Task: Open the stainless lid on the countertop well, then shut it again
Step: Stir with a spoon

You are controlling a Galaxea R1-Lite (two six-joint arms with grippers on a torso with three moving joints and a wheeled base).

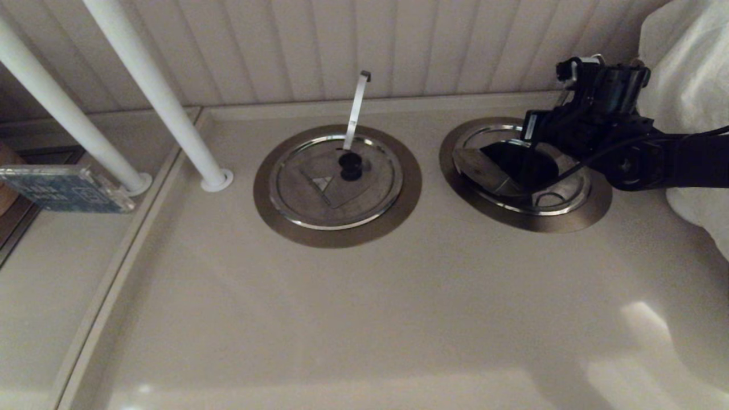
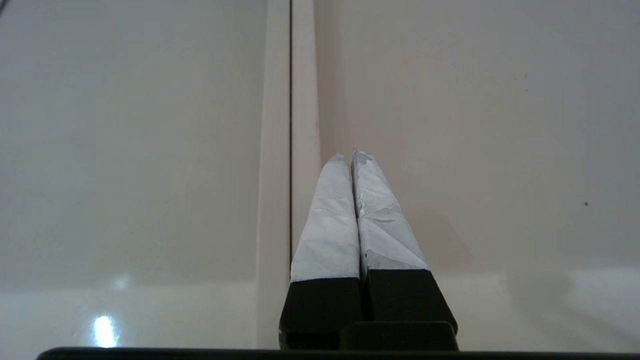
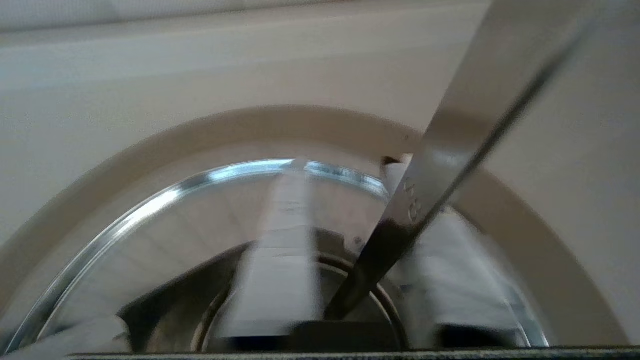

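The stainless lid point(image 1: 561, 202) lies in the countertop well's brownish ring point(image 1: 575, 221) at the right. My right gripper point(image 1: 531, 164) hangs low at the lid's back edge and hides the knob. In the right wrist view it point(image 3: 345, 170) is open. Its taped fingers point(image 3: 280, 260) stand on either side of the flat metal utensil handle point(image 3: 450, 145), which slants up between them. The shiny rim point(image 3: 240, 170) curves past the fingertips. The wedge flap point(image 1: 477, 166) shows pale beside a dark patch point(image 1: 507, 162); I cannot tell whether that is shadow or opening. My left gripper point(image 2: 350, 156) is shut and parked over bare counter.
The twin lid point(image 1: 307, 196) with the bright triangle mark, black knob point(image 1: 351, 165) and upright utensil handle point(image 1: 357, 105) sits left of centre. Two white poles point(image 1: 165, 108) rise at the back left. White cloth point(image 1: 692, 91) hangs at the right. A panelled wall closes the back.
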